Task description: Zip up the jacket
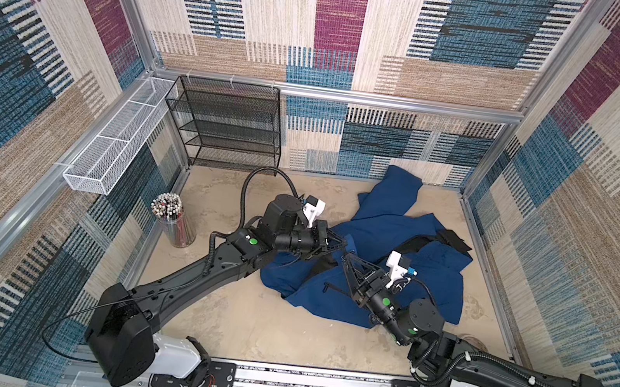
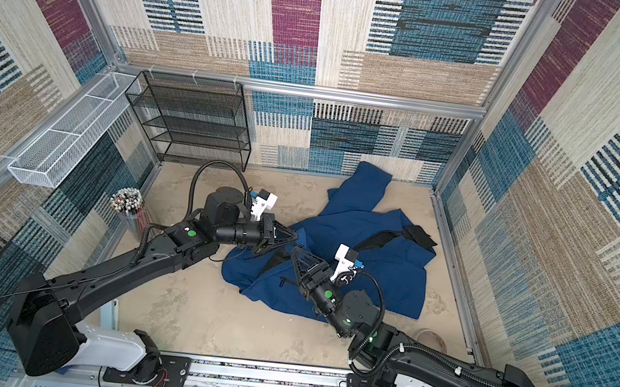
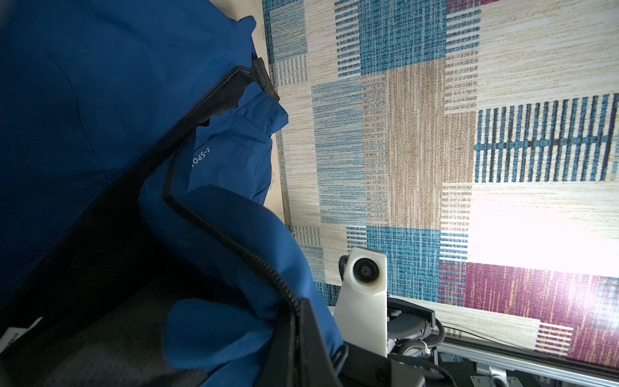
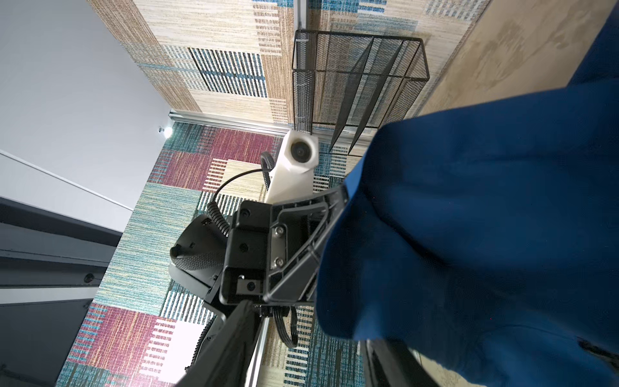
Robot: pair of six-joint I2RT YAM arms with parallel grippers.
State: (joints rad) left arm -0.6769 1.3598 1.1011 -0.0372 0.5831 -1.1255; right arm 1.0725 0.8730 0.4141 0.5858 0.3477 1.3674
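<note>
**Slip, snag and collision risks at the open jacket front**

The large navy blue soft fabric jacket (image 1: 397, 230) lies crumpled and unzipped on the right half of the sandy beige desk (image 1: 242, 328); one sleeve is stretched toward the back wall, and black lining is exposed along the open front. The left fingers (image 1: 336, 241) are pressed together on a raised edge of the jacket; in the left wrist view the black toothed zipper track (image 3: 234, 249) is seen running down to them. The right fingers (image 1: 349, 258) stand apart just beside the left ones; a fold of blue cloth is seen between them in the right wrist view, and no firm pinch is shown.

Neither the slider nor the bottom pin can be made out in any view; plain cloth, rather than the opposite track, may therefore be caught when the right fingers are closed. The left pinch looks shallow; the edge could be pulled free if the cloth is tugged sideways. The two sets of fingers are nearly touching; a collision could be caused by a small aiming error. The garment is bunched beneath both arms; the tracks may be twisted, or lining drawn into the teeth, if one edge is lifted alone. A clear cylindrical cup of pencils (image 1: 174, 221) stands near the left arm; it could be tipped by a wide sweep.
</note>
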